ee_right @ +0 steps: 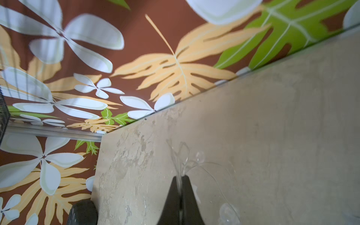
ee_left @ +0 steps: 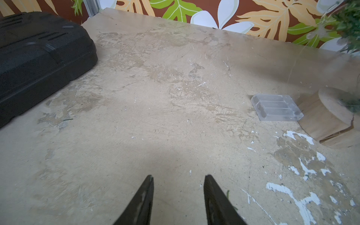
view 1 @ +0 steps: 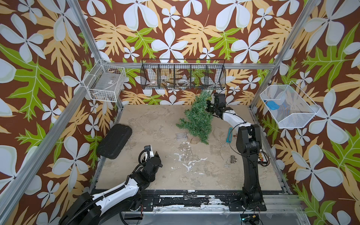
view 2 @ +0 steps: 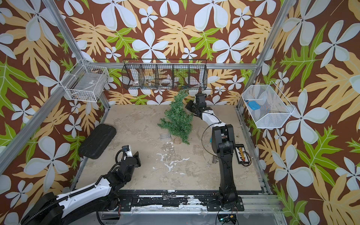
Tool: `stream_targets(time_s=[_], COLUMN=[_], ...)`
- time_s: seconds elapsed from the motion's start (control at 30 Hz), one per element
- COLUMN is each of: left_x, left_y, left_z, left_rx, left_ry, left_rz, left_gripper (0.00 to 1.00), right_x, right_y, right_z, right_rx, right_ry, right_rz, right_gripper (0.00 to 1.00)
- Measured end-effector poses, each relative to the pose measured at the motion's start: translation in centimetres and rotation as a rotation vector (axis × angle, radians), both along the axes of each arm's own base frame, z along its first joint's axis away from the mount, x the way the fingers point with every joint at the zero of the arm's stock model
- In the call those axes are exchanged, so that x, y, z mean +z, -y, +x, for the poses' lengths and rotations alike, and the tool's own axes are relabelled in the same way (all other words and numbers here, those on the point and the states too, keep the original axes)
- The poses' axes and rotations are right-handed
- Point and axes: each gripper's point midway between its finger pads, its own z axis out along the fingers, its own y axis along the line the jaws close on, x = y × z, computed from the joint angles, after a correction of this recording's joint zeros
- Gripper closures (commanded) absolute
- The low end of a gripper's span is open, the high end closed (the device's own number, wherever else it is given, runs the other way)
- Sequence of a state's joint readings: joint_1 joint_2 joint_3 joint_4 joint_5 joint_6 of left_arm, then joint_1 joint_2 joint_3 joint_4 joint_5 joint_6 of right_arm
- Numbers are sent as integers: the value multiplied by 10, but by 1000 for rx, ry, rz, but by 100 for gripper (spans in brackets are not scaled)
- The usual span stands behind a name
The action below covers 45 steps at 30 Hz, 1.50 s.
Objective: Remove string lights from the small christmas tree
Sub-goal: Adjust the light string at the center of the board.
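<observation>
The left claw (view 1: 158, 160) hangs low over the tabletop (view 1: 148, 120), at about 8 o'clock from its centre in both top views, with the jaws parted. The right claw (view 1: 210, 107) is at about 1 o'clock, close against the upper branches of the small christmas tree (view 1: 196, 118). The tree leans with its tip toward the far wall. A clear plastic box (view 1: 180, 136) lies at 9 o'clock from the tree's wooden base (view 1: 194, 140). A black case (view 1: 115, 141) sits at the 9 o'clock edge.

In the left wrist view, the left claw (ee_left: 178, 176) is released and nothing is between its fingers. The clear plastic box (ee_left: 276, 107) lies flat just beside the wooden base (ee_left: 329, 116).

In the right wrist view, the right claw (ee_right: 181, 177) is clenched on the thin strand of the string lights (ee_right: 196, 155). Clear bulbs hang loose just past its tips.
</observation>
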State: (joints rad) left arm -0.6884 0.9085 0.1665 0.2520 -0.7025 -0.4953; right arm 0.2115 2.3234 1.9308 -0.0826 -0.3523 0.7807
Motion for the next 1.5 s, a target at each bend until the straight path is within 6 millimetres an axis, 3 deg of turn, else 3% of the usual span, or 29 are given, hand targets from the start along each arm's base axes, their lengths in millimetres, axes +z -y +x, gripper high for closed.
stream_targets(time_s=[0.17, 0.27, 0.33, 0.43, 0.6, 0.7, 0.83, 0.97, 1.17, 1.3, 1.4, 1.5], left_x=[1, 2, 2, 2, 2, 2, 2, 1, 2, 0, -2, -2], left_y=[0, 0, 0, 0, 0, 1, 1, 2, 2, 2, 2, 3], left_z=[0, 1, 1, 1, 0, 0, 0, 0, 0, 0, 1, 2], left_rx=[2, 2, 2, 2, -1, -3, -5, -9, -9, -9, -9, -9], left_ry=[7, 12, 11, 11, 14, 13, 13, 11, 12, 7, 3, -2], left_rz=[-4, -8, -7, -7, -12, -13, -15, -17, -18, -13, -10, -6], left_gripper=[56, 56, 56, 56, 56, 56, 56, 56, 57, 58, 58, 58], right_x=[-57, -68, -66, -57, -31, -42, -64, -68, -58, -71, -86, -101], right_y=[-3, 1, 5, 21, 65, 81, 75, 61, 36, 27, 17, 8], right_z=[-23, -29, -30, -41, -71, -93, -111, -104, -55, -28, -19, -18], right_rx=[26, 38, 47, 44, -16, -35, 14, 53, 60, 59, 79, 104], right_ry=[-137, -174, -178, -185, -170, -199, -244, -241, -163, -146, -152, -159], right_rz=[-14, -27, -39, -65, -113, -168, -199, -165, -181, -244, -282, -320], right_gripper=[98, 78, 56, 42, 40, 40, 40, 41, 37, 32, 32, 41])
